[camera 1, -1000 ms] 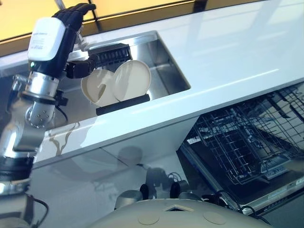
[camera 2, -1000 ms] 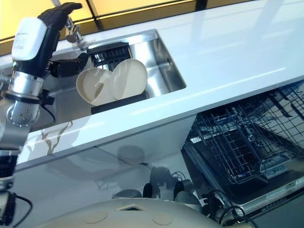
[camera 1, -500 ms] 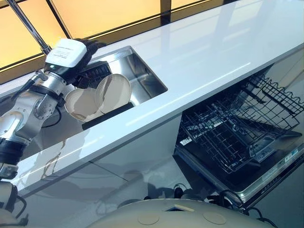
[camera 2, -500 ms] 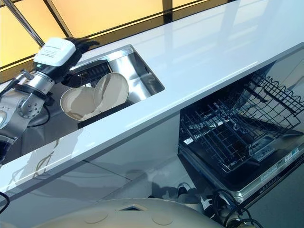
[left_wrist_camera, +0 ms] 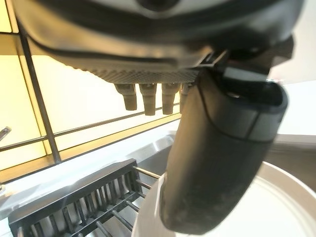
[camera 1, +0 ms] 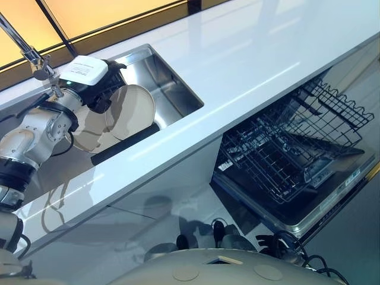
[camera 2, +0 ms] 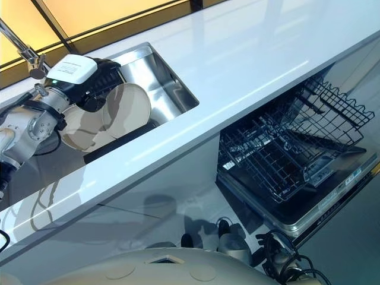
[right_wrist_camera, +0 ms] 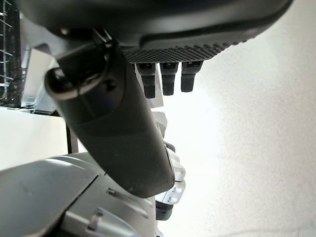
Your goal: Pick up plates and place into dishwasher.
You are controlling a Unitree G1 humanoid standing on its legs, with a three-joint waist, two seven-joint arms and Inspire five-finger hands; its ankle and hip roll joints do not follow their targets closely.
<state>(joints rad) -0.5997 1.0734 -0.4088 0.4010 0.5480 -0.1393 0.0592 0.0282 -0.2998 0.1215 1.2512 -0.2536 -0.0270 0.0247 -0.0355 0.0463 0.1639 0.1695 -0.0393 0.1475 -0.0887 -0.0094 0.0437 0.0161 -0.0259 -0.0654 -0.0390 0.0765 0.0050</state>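
Two cream plates stand on edge in a black rack (camera 1: pixel 122 141) inside the steel sink (camera 1: pixel 172 89). The front plate (camera 1: pixel 132 108) leans against the back plate (camera 1: pixel 88 133). My left hand (camera 1: pixel 101 83) is at the front plate's top rim. In the left wrist view its thumb (left_wrist_camera: pixel 217 158) lies over the near face of the plate (left_wrist_camera: pixel 291 207), and its fingers (left_wrist_camera: pixel 145 98) hang straight beyond the rim, so the hand is open. My right hand (right_wrist_camera: pixel 123 138) is open and holds nothing. The dishwasher (camera 1: pixel 291 160) stands open at the lower right with its wire rack pulled out.
A white countertop (camera 1: pixel 261 53) runs between the sink and the dishwasher. A faucet (camera 1: pixel 29 56) rises just behind my left hand. The dishwasher's upper wire basket (camera 1: pixel 335 104) juts out above the lower rack. A second dark rack (left_wrist_camera: pixel 74 212) lies behind the plates.
The camera has shifted. My left hand has come down from beside the faucet to the front plate's top rim. The plates still stand in the rack.
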